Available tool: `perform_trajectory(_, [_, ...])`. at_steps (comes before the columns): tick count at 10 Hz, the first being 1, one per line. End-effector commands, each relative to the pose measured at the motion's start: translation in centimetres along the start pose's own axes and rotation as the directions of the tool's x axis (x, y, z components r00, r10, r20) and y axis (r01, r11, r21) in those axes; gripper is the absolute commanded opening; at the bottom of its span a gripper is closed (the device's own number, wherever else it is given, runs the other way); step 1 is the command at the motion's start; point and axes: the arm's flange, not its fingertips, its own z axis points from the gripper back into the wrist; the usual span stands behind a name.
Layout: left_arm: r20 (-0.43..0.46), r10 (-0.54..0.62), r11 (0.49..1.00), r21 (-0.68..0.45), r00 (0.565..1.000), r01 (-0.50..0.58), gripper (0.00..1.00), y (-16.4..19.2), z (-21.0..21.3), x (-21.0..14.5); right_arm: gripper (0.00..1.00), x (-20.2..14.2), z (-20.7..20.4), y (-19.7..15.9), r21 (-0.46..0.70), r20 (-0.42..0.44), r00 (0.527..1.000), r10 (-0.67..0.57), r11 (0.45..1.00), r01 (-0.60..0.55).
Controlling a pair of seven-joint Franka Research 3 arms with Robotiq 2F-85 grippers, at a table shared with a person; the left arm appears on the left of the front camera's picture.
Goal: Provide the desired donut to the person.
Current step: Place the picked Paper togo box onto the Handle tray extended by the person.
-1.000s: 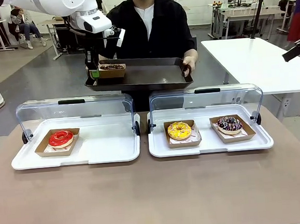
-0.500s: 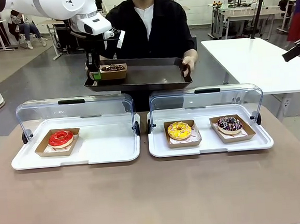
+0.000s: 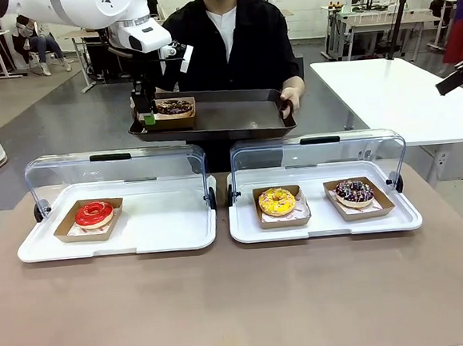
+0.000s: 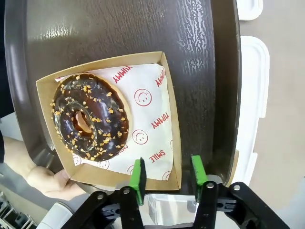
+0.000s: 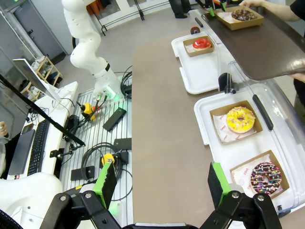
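Jaws of left end effector (image 4: 167,172) parted, green pads straddling near wall of carton (image 4: 174,143); no pinch visible. Chocolate donut (image 4: 89,117) sits in carton on dark tray (image 4: 143,28), held up by person's hand (image 4: 52,179). Judgement: handover nearly done. Rise straight off wall before pulling back, or pad may snag carton and jolt hand-held tray. Right end effector (image 5: 162,179) spread wide, empty, well away from tray.

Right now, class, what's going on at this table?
The person holds a tray with a chocolate donut in a box. The left tool is at the box, jaws apart at its corner, not pinching. The right tool hangs open off to one side. A red donut, a yellow donut and a sprinkled donut sit in white cases.
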Motion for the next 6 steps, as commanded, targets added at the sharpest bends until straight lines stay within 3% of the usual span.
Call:
perform_trajectory(1, [0.008,-0.014,1.0,0.003,1.0,0.014,0.53,0.35,0.91,-0.26,1.0,0.04,0.0,-0.04,0.007,0.012,1.0,0.012,1.0,-0.012])
perform_trajectory(6, [0.006,-0.018,1.0,-0.013,1.0,0.018,1.0,0.14,1.09,-0.3,1.0,0.04,0.0,-0.04,0.007,0.012,1.0,0.012,1.0,-0.012])
